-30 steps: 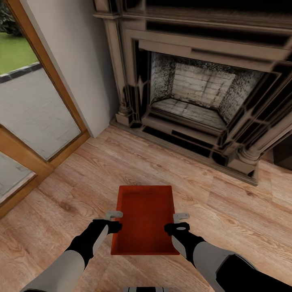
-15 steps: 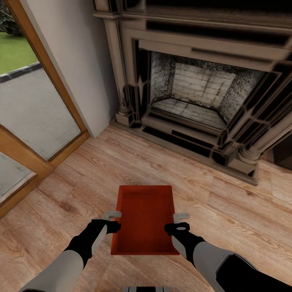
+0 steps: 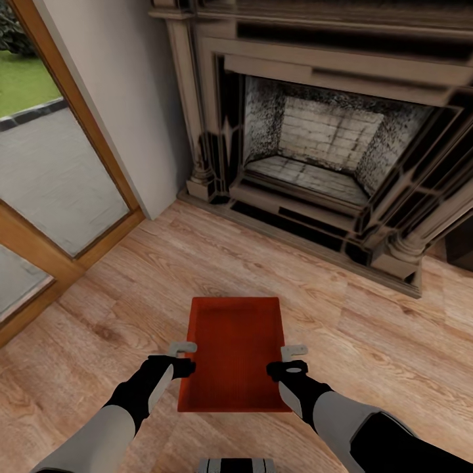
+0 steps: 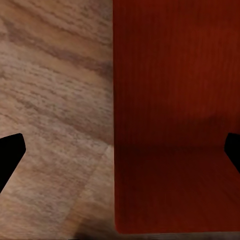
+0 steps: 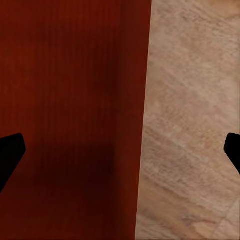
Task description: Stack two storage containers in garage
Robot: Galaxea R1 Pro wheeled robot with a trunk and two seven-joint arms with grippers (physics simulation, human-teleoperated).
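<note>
Living room with light wood plank floor (image 3: 197,263), ornate dark fireplace (image 3: 328,138) ahead, glazed wooden door (image 3: 46,197) at left. Low on that floor, near the robot and centred in the head view: one red-orange rectangular open-topped storage container (image 3: 234,355), flat bottom showing, low plain walls. Left gripper (image 3: 183,357) at its left long wall, right gripper (image 3: 289,360) at its right long wall, both with jaws spread wide astride a wall. In each wrist view the dark fingertips sit far apart at the frame edges, one over red plastic, one over wood; no clamping visible.

Compared with half a second ago: fireplace and door shifted a little within the head view, container and arms almost fixed relative to each other. Likely a small camera or trunk motion, not a move of the bin. Meaning for the task, as a judgement: grasp not yet closed, container not yet lifted, carrying to the garage yet to begin. Second container not accounted for here.
</note>
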